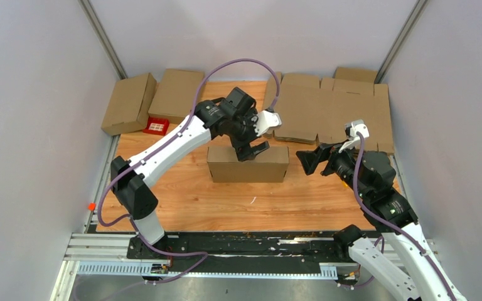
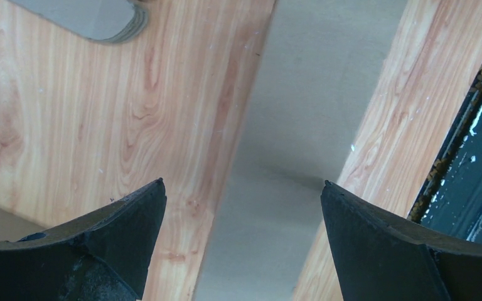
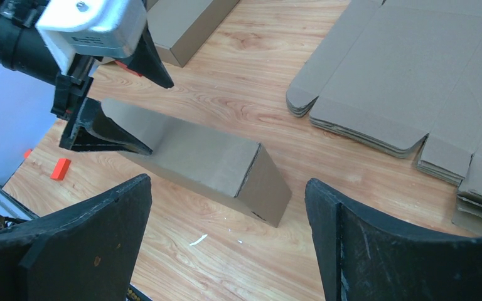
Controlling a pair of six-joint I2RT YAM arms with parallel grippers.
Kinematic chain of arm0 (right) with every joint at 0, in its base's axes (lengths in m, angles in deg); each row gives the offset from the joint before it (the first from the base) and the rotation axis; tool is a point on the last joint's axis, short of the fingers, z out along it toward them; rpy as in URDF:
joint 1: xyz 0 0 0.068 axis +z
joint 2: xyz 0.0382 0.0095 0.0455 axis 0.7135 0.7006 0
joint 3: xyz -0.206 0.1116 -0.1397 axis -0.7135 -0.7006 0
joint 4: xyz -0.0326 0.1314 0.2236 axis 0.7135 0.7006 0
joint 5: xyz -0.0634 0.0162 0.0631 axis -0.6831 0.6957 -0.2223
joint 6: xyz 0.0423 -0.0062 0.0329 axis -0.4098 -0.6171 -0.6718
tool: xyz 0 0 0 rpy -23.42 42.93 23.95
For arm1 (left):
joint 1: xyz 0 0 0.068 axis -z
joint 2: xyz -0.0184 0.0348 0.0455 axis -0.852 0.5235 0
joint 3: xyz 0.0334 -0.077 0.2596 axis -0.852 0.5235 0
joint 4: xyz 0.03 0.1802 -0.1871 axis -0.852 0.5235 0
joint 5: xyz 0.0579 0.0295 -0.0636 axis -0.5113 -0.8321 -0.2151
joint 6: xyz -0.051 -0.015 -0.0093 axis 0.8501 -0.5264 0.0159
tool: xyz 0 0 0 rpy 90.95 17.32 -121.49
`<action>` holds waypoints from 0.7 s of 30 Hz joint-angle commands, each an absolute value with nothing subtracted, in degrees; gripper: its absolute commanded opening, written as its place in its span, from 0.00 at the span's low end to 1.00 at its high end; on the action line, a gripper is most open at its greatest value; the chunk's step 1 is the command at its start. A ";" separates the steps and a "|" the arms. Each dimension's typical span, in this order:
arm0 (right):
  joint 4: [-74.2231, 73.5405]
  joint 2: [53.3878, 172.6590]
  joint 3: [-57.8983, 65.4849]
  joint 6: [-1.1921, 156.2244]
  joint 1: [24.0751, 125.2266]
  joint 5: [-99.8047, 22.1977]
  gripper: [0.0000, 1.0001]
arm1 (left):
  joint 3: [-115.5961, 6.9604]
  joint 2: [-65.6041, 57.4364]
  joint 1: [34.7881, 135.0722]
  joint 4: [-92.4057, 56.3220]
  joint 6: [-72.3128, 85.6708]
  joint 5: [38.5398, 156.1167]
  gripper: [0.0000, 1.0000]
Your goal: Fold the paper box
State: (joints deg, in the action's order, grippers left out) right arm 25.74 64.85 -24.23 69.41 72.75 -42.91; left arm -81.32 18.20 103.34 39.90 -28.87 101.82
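The paper box (image 1: 248, 164) stands closed in the middle of the wooden table, a long brown cardboard block. My left gripper (image 1: 254, 141) hovers over its top, open, one finger on each long side; in the left wrist view the box (image 2: 301, 125) runs as a grey-brown band between the spread fingers of the left gripper (image 2: 243, 188). My right gripper (image 1: 314, 160) is open just right of the box, apart from it. The right wrist view has the box (image 3: 207, 157) ahead of the right gripper (image 3: 228, 182) and the left gripper (image 3: 160, 118) astride its far end.
A stack of flat cardboard blanks (image 1: 332, 110) lies at the back right. Two folded boxes (image 1: 128, 103) (image 1: 176, 94) and a small red item (image 1: 157, 126) sit at the back left. An orange block (image 3: 61, 168) lies off the table's left edge.
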 commanded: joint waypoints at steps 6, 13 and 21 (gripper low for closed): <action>22.78 65.07 -24.74 68.95 72.86 -42.08 0.92 | -86.22 22.86 103.43 47.81 -33.00 112.58 1.00; 22.88 64.62 -24.89 68.98 72.81 -42.23 0.91 | -86.71 24.65 103.50 48.94 -31.79 107.89 0.95; 23.01 64.81 -24.87 69.05 72.86 -42.40 0.91 | -85.25 21.86 104.16 46.04 -31.08 102.48 0.76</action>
State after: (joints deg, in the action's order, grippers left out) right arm 24.95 64.85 -25.06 69.41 72.75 -42.87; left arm -84.01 24.25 103.40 47.06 -30.94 106.26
